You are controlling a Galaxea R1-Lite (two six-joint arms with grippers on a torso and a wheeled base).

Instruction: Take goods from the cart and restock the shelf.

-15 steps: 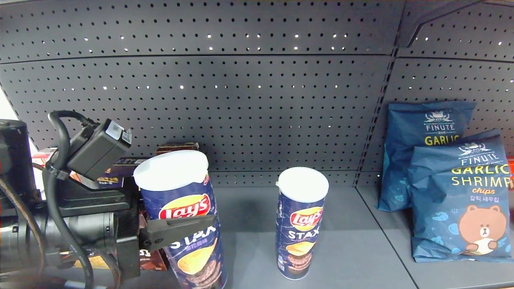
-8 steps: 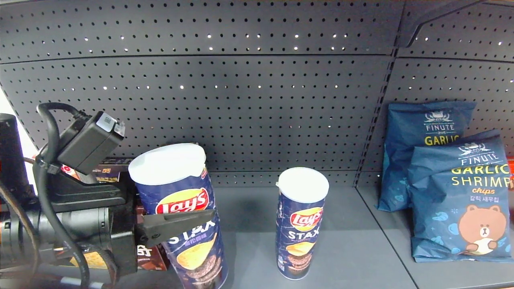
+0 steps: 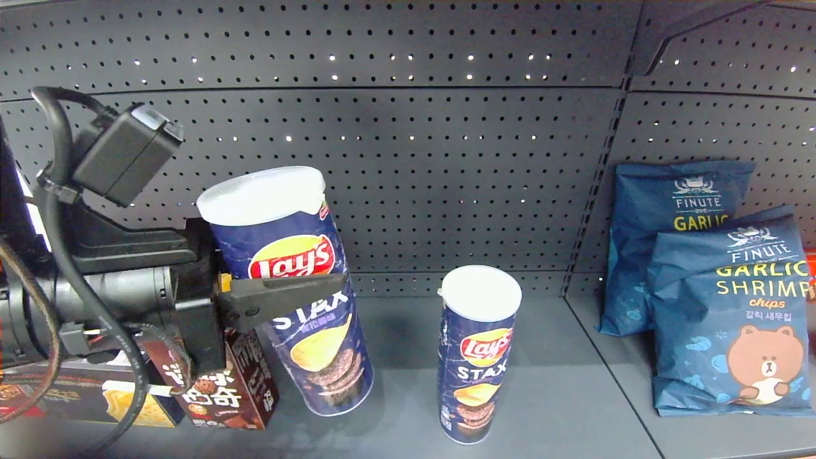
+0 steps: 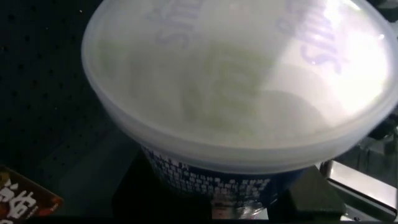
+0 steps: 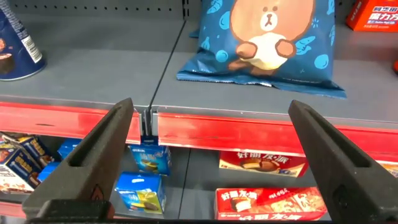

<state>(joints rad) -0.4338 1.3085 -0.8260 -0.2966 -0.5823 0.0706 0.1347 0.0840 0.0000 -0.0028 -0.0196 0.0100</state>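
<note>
Blue can (image 3: 315, 357) is clamped in my left pincer (image 3: 306, 287), tilted over the shelf (image 3: 548, 395); second can (image 3: 478, 357) stands at its 4 o'clock. Right pincer (image 5: 211, 106) gapes wide, holding nothing.

Print is present on these items; I log it without transcribing.

1. Held can (image 3: 290, 255), clamped in the left gripper (image 3: 319, 284): red-and-yellow logo above the near finger, white capitals just below it.
2. Standing can (image 3: 478, 363), to the right of the left gripper: same logo and capitals.
3. Front blue bag (image 3: 727, 319) and rear blue bag (image 3: 663, 255), farthest right of that gripper: white crest line, yellow capitals.
4. Brown box (image 3: 223, 395), directly beneath the left gripper: white characters.
5. Red box (image 5: 372, 14), beyond the right gripper (image 5: 211, 155): white characters, cut off.
</note>
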